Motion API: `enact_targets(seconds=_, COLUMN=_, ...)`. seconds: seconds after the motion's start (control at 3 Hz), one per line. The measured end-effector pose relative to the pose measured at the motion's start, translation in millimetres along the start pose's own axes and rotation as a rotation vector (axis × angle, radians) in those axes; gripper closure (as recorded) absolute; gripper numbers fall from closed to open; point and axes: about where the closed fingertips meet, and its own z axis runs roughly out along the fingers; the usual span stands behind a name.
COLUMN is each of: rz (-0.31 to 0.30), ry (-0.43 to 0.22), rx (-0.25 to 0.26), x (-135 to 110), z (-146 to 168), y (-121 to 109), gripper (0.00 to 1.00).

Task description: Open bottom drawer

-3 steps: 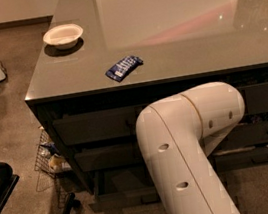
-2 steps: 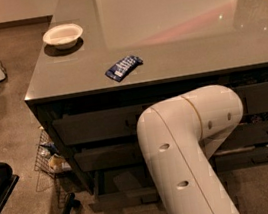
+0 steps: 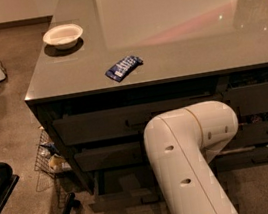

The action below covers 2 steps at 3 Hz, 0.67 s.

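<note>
Left of the counter (image 3: pixel 178 69) there's open floor (image 3: pixel 6 129), with a black chair base (image 3: pixel 7 200) low down and a wire basket (image 3: pixel 49 160) against the counter's side. On the counter, a white bowl (image 3: pixel 63 35) sits near the left edge and a blue packet (image 3: pixel 123 67) by the front edge. Under that edge, the bottom drawer (image 3: pixel 125 197) is lowest in the left stack. The white arm (image 3: pixel 193 160) crosses it. The gripper is hidden behind the arm, so I can't tell if it's open or closed.

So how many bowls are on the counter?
1. The white bowl sits near the back left corner of the counter. The counter runs past the picture's right edge, so more could hide there. The hand is out of view, beyond the white arm.
</note>
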Motion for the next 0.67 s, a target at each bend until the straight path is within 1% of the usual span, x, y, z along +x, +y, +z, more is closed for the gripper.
enact_targets(seconds=0.33, rz=0.000, ry=0.000, rx=0.000, x=0.0, z=0.0, y=0.0, gripper=0.00)
enact_targets(seconds=0.67, rz=0.000, ry=0.000, rx=-0.002, x=0.0, z=0.9, y=1.1, gripper=0.17)
